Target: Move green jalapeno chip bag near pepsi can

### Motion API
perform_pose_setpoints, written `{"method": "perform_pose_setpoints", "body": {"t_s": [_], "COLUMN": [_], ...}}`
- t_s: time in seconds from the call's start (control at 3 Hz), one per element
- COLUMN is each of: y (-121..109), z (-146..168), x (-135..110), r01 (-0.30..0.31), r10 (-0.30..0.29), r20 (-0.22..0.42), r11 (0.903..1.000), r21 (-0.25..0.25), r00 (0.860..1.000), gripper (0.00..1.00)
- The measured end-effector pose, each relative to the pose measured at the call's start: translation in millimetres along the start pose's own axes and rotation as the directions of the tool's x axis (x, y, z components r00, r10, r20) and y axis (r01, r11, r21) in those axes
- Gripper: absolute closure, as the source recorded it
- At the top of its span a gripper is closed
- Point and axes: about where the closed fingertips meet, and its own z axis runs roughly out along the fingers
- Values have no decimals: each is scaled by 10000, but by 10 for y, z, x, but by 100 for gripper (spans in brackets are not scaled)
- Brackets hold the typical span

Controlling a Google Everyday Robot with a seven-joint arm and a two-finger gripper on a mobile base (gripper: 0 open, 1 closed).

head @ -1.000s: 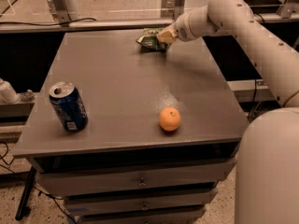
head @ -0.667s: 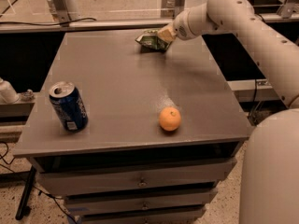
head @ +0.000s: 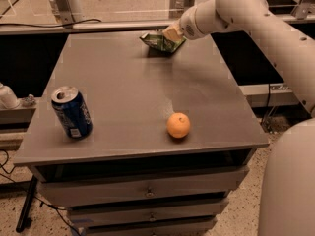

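The green jalapeno chip bag (head: 157,41) is at the far edge of the grey table (head: 128,87), right of centre, with its right end tipped up. My gripper (head: 172,33) is at the bag's right end and appears shut on it, the arm reaching in from the right. The pepsi can (head: 72,112), dark blue with a silver top, stands upright near the table's front left corner, far from the bag.
A round orange fruit (head: 178,125) sits near the front edge, right of centre. Drawers (head: 147,193) are below the tabletop. My white arm and body (head: 290,132) fill the right side. A rail (head: 98,26) runs behind the table.
My gripper has risen very slightly at the bag's right end. The bag, can and orange stay about where they were.
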Motion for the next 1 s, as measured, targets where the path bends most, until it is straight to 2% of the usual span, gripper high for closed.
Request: {"method": "perform_pose_setpoints", "body": {"t_s": [0.33, 0.67, 1.0], "y": [228, 679, 1017], "z": [-124, -217, -371], "x": [-198, -408, -453], "r01": [77, 405, 502], "r10": [-52, -254, -241], "r20": [434, 945, 1130], "r11": [9982, 9861, 9709], "r21": [-592, -1610, -2343], "r00": [9990, 9952, 9933], "gripper": [100, 100, 100]}}
